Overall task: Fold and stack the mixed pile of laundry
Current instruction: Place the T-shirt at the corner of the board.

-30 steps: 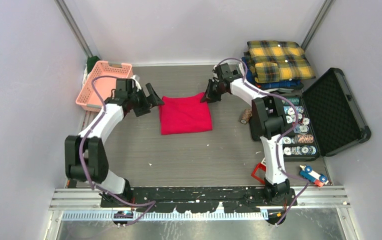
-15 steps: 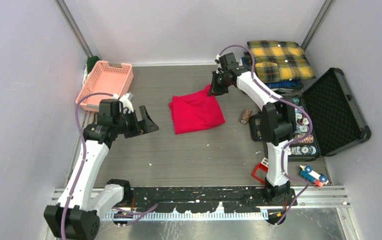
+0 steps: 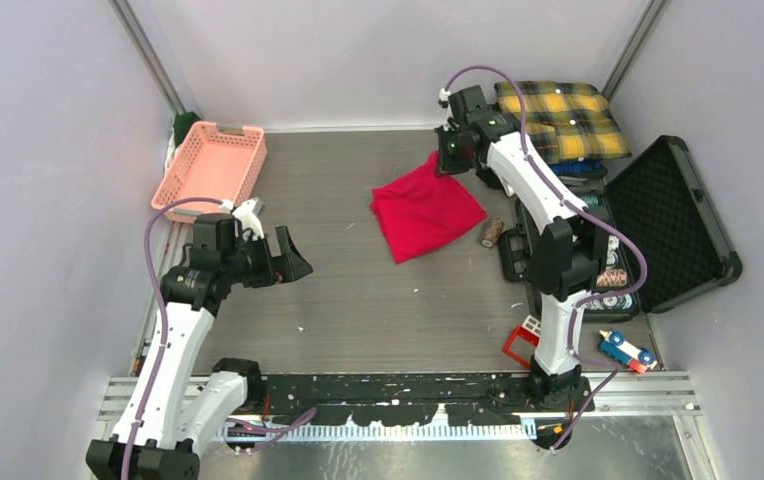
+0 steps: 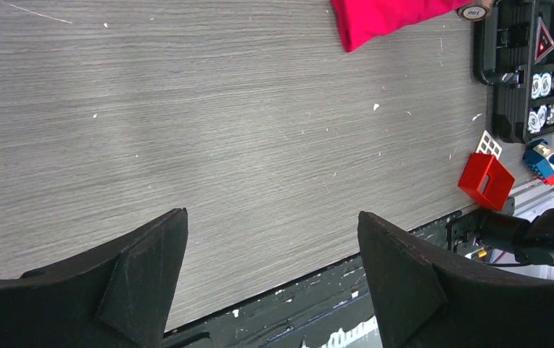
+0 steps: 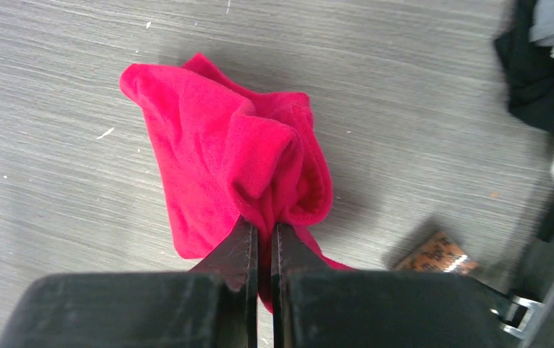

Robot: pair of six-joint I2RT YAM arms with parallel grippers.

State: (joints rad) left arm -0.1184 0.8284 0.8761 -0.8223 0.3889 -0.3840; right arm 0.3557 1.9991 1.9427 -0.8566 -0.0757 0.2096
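The folded red T-shirt lies right of the table's middle, its far corner lifted. My right gripper is shut on that corner; in the right wrist view the red cloth bunches between the closed jaws of the gripper. The folded yellow-and-black plaid shirt sits on a stack at the far right. My left gripper is open and empty over bare table at the left; its wrist view shows a corner of the red T-shirt far off.
A pink lattice basket stands far left. An open black case with chips lies at right, a small patterned roll beside it. A red block and a toy car lie near right. Blue cloth shows under the plaid shirt.
My right gripper has dragged the red T-shirt rightward and toward the far right, lifting its corner. My left arm has pulled back toward the near left.
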